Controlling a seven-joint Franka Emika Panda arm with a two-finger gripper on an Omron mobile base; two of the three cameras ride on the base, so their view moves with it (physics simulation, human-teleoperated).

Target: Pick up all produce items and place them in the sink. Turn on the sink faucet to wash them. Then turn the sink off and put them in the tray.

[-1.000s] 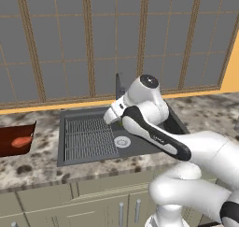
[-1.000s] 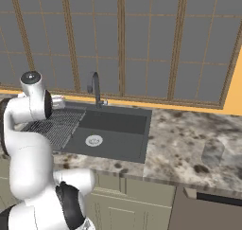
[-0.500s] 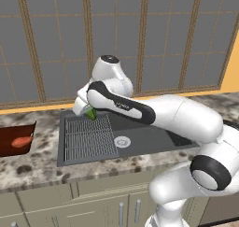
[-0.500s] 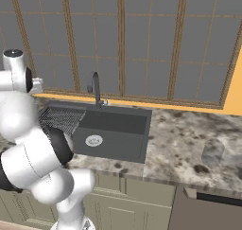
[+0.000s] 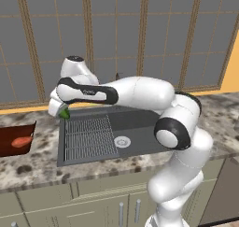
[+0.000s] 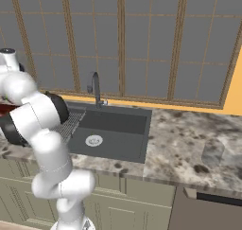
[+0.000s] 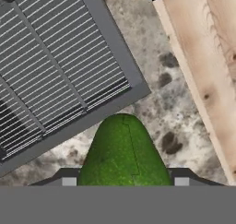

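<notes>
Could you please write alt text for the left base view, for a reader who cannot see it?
The white robot arm reaches left across the sink, its gripper holding a small green produce item above the counter just past the sink's left rim. An orange-red carrot-like piece lies in the reddish-brown tray at the far left.
</notes>
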